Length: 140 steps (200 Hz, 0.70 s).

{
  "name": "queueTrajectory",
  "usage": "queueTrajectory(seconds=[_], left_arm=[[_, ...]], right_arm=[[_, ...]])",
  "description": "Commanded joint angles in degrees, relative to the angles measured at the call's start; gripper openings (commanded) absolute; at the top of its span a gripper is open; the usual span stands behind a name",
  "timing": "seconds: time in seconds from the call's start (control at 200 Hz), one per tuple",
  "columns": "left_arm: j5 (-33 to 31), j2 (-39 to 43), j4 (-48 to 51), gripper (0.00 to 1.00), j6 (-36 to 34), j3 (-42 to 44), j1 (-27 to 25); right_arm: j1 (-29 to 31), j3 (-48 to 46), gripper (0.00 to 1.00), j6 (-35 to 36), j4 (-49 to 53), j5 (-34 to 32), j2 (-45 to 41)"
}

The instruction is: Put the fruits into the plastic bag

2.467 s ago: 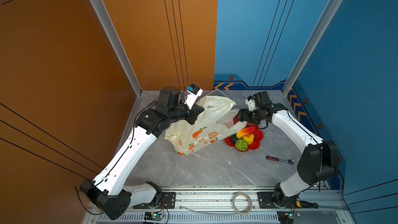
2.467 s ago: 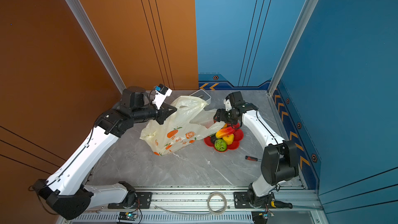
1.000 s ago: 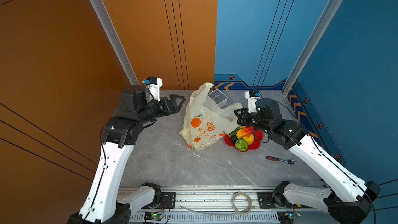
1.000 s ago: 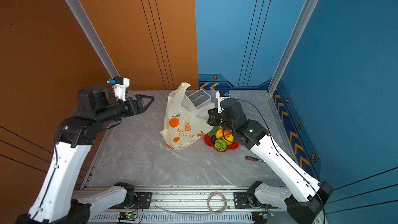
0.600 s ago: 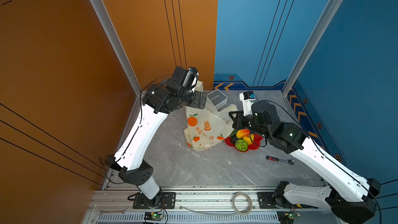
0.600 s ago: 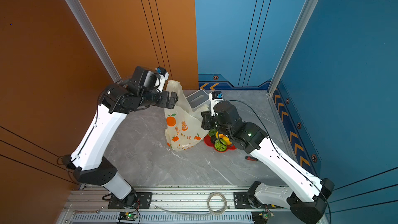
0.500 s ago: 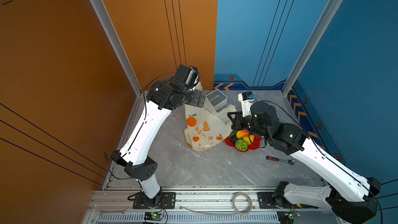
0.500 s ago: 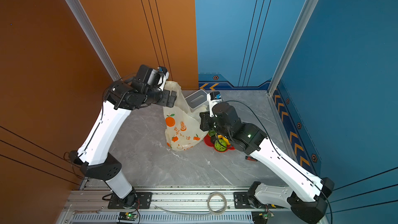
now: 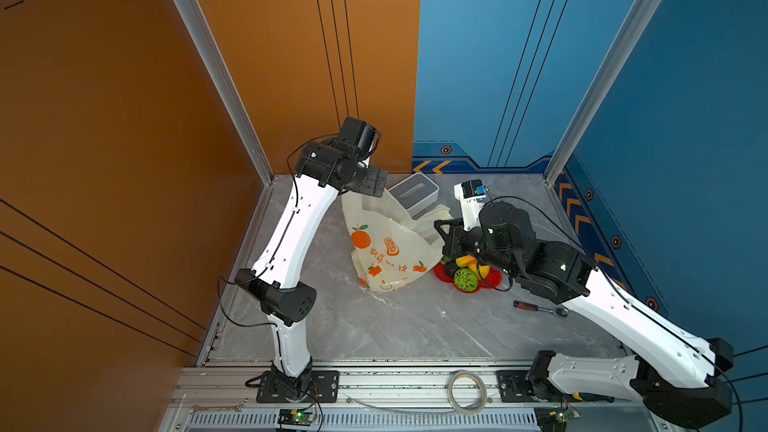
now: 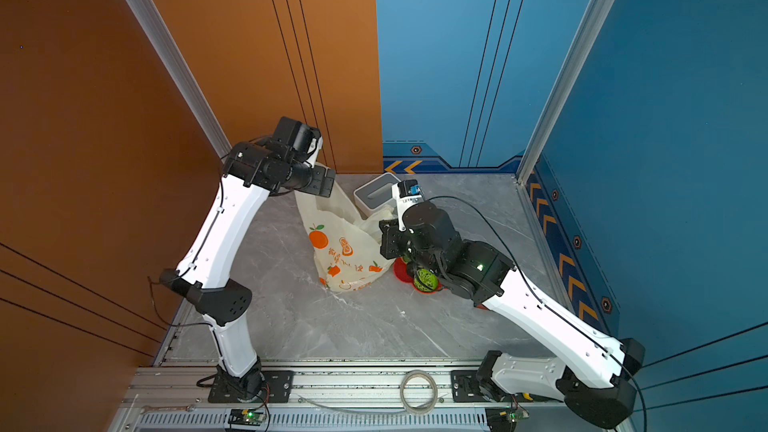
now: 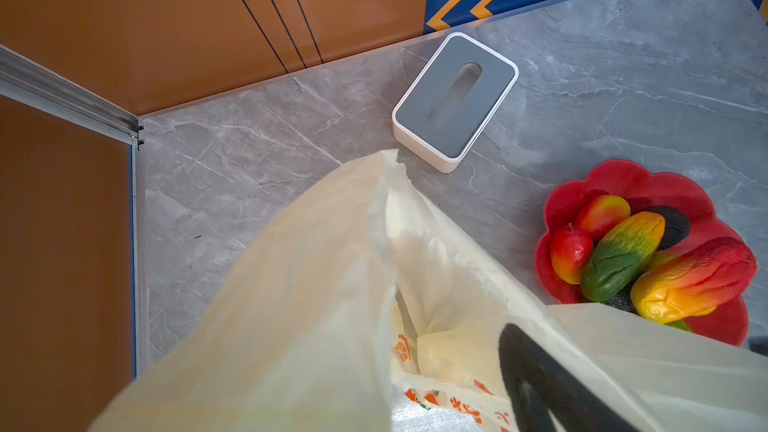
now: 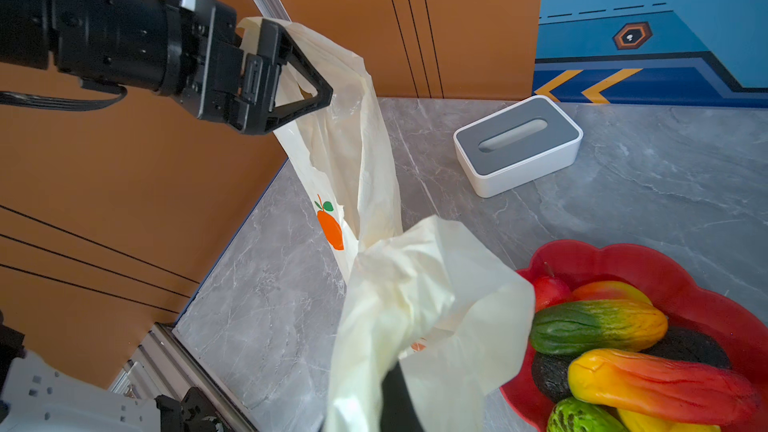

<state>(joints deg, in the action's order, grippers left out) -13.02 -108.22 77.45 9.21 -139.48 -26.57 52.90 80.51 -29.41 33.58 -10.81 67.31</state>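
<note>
Your right hand is clenched on the plastic bag rim, left hand splayed inside its handle, so pull the mouth taut before you go for the fruits in the red dish alongside.

**Orange print on the bag defies reading; wall signs are arrows only**

A short row of orange characters runs across the side of the plastic bag, below a printed orange and a rounded orange emblem. It shows in both top views, but the strokes are too small and creased to read. On the blue band at the foot of the back wall, two orange chevrons point toward the orange panel, with a small hexagon badge above them. More orange chevrons and hexagon badges climb the side wall's band.
</note>
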Motion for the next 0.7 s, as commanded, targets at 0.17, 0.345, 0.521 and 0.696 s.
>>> queueTrajectory(seconds=[0.17, 0.345, 0.521, 0.696], left_arm=[[-2.0, 0.9, 1.2, 0.48, -1.4, 1.0, 0.6], [-2.3, 3.0, 1.2, 0.24, -1.6, 2.9, 1.5], [-0.1, 2.6, 1.0, 0.0, -1.0, 3.3, 2.7], [1.9, 3.2, 0.9, 0.0, 0.7, 2.0, 3.0]], right_arm=[[0.6, 0.6, 0.0, 0.9, 1.4, -2.4, 0.0], [0.6, -0.1, 0.0, 0.7, 0.5, -2.0, 0.4], [0.8, -0.2, 0.0, 0.4, 0.4, -2.1, 0.1], [0.9, -0.4, 0.0, 0.4, 1.1, -2.6, -0.5]])
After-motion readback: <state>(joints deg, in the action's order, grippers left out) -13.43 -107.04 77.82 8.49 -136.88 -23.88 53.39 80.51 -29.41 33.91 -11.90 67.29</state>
